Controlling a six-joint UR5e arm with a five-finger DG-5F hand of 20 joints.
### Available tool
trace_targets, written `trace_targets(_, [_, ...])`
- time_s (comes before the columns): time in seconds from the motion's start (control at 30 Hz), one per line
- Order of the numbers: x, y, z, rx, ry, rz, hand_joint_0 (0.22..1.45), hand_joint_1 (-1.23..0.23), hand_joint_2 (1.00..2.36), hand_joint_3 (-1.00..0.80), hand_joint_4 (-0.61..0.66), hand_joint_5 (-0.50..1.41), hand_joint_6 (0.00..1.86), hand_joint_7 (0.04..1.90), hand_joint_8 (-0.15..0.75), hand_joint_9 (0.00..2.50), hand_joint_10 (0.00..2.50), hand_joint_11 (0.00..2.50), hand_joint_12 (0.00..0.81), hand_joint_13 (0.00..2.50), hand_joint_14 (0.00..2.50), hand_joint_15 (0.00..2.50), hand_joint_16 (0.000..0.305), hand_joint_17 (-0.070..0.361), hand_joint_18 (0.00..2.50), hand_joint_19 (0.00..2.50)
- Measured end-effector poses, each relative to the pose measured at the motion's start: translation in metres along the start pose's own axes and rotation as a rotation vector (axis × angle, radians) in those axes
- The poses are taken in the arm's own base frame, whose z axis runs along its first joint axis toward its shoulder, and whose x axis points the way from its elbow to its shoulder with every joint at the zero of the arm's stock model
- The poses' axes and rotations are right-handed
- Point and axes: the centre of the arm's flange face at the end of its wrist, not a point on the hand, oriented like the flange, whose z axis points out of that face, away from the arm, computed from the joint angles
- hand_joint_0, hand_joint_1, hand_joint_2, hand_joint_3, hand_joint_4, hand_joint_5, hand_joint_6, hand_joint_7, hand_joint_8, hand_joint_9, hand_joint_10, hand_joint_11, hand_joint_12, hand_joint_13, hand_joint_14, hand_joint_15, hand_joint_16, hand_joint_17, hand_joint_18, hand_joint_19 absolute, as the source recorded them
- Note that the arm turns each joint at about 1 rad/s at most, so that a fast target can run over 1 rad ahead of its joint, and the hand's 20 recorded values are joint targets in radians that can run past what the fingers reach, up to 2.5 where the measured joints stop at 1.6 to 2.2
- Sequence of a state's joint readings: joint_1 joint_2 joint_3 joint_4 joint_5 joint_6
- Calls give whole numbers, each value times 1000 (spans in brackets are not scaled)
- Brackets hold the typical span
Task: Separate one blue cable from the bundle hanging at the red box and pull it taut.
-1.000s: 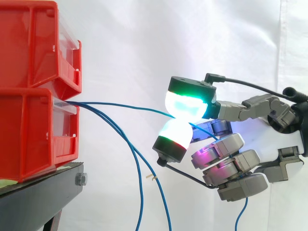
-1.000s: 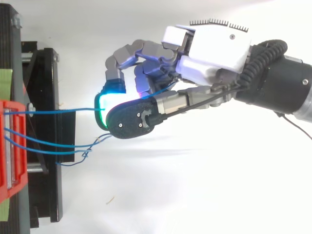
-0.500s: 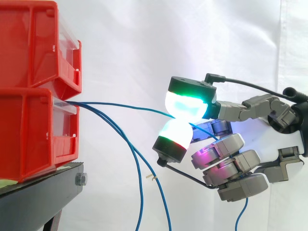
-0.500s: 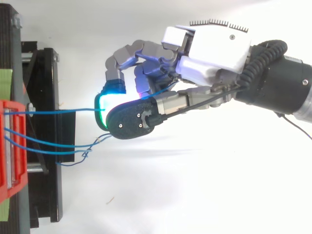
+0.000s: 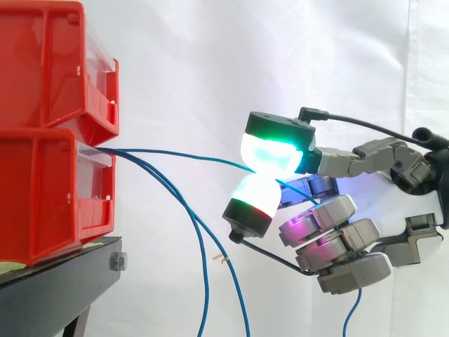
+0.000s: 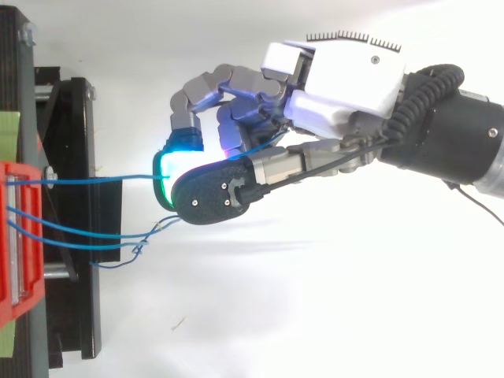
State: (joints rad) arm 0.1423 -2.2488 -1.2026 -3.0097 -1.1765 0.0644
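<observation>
Nothing has shifted over the last second. The hand sits at the same spot in the middle-right of both views, and the line it holds has the same shape as before, so the pull looks paused or finished, not under way. Its fingers are pinching: two glowing pads, a green-and-cyan one above and a white one edged in red below, press together on the single blue cable, while the other fingers are curled in below and behind them, closed over its tail. That cable leaves the front of the lower red box at the left of the frame and runs almost level to the pinch at centre, with only a faint bow. Its free tail drops from behind the fingers toward the lower right. The rest of the bundle hangs slack from the same box front, curving down to the bottom centre, well apart from the held strand. From above, these loose strands lie lower in the frame than the pinched one and end in a small tangle near the black stand. The separation therefore appears done, and the strand seems close to taut, so a little more draw toward the right would probably take out the remaining bow.
</observation>
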Motion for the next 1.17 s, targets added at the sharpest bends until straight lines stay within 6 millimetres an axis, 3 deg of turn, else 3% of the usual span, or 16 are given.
trace_targets(1.17, [0, 0, 0, 0, 0, 0, 793, -750, 1005, -404, -142, -190, 968, 1428, 286, 594, 2500, 1068, 327, 707, 2500, 1278, 33, 74, 1243, 1976])
